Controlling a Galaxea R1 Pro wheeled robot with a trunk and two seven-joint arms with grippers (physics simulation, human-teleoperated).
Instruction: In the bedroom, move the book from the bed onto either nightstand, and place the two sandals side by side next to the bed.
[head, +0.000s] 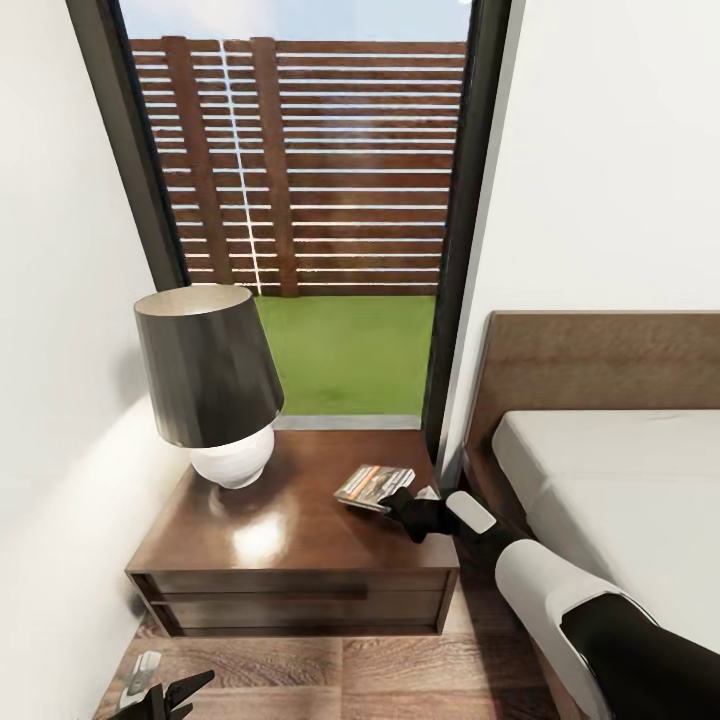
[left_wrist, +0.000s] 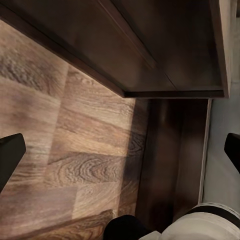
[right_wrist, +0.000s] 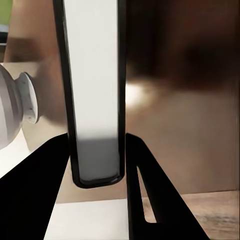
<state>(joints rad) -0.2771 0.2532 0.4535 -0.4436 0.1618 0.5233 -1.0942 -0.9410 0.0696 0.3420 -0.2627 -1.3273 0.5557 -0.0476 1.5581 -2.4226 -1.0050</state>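
gripping book, right pincer

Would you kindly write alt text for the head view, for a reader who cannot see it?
The right gripper holds a book on the near right corner of a dark wooden nightstand. A lamp stands at the nightstand's left, a bed lies to the right, and a window behind shows a slatted fence.

The nightstand at centre is dark brown wood with a glossy top that throws back a bright glare; the floor along the bottom is matt, grained wooden planking; the book has a slick printed paper cover; the lamp at left has a smooth dark shade on a glossy white base; the bed at right shows matt off-white cloth and a wooden headboard.
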